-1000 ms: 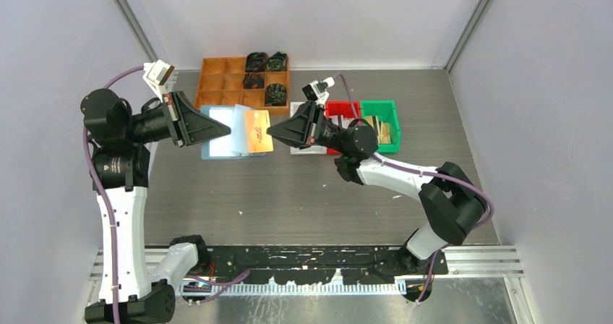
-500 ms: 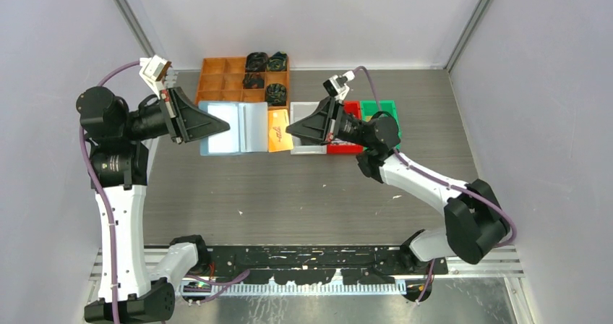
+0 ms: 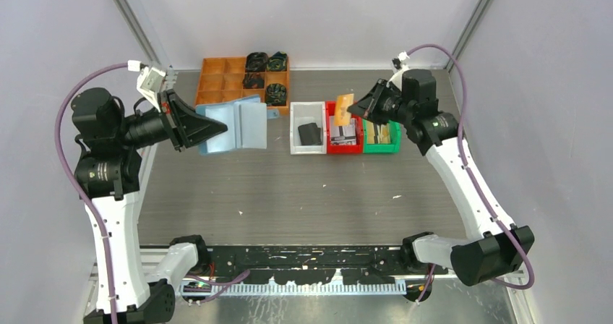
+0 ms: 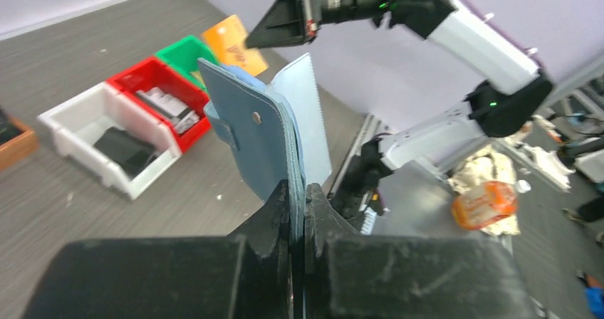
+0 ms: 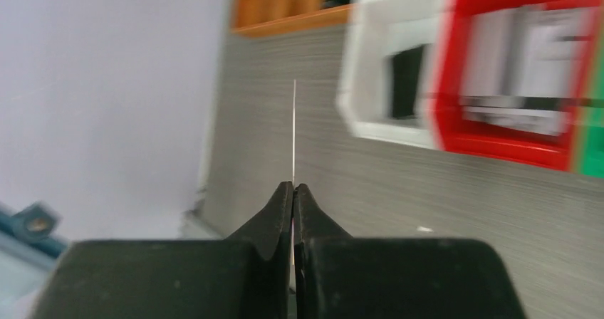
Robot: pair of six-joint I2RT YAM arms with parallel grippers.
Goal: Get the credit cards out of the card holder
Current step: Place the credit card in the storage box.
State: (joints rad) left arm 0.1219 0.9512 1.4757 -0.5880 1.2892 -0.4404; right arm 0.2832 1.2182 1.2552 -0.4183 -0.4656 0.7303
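My left gripper (image 3: pixel 223 128) is shut on one edge of the light blue card holder (image 3: pixel 235 125) and holds it open in the air at the back left. In the left wrist view the holder (image 4: pixel 263 137) stands up from my jaws, tab outward. My right gripper (image 3: pixel 352 109) is shut on an orange credit card (image 3: pixel 344 105) and holds it above the red bin (image 3: pixel 329 125). The right wrist view shows that card (image 5: pixel 294 134) edge-on between my fingers. Pale cards with dark stripes (image 3: pixel 345 134) lie in the red bin. A dark grey card (image 3: pixel 309 132) lies in the white bin (image 3: pixel 294 129).
An orange compartment tray (image 3: pixel 224 78) with dark parts stands at the back, behind the holder. A green bin (image 3: pixel 381 150) holding yellowish cards sits right of the red bin. Grey walls close in on both sides.
My right gripper has drawn the orange card out of the holder and carried it right, to above the red bin. My left gripper kept the holder, shifting slightly.
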